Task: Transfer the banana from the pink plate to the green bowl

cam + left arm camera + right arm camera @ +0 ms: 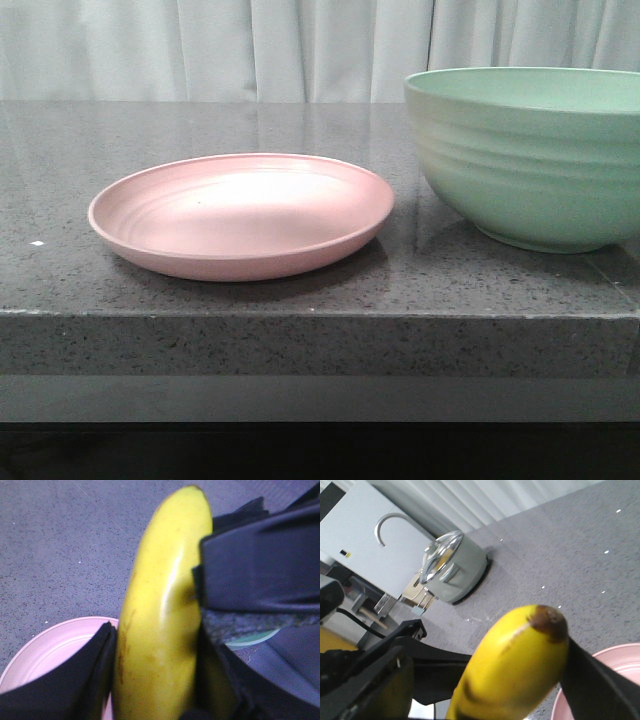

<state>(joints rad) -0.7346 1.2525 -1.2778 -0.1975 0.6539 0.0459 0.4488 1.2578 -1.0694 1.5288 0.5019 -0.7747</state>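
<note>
The yellow banana (165, 605) is held off the table, out of the front view. My left gripper (160, 680) is shut on the banana's middle, a black finger pressing each side. In the right wrist view the banana (520, 660) shows its brown tip. My right gripper (485, 680) is open around it, with one finger (600, 690) against the banana and the other well clear. The pink plate (240, 215) lies bare on the counter, below the banana in the left wrist view (50, 650). The green bowl (530, 160) stands to the plate's right.
The grey speckled counter (300, 330) ends in a front edge close to the plate. White curtains hang behind. In the right wrist view a lidded grey pot (452, 572) and a white box with a handle (370, 540) stand farther off.
</note>
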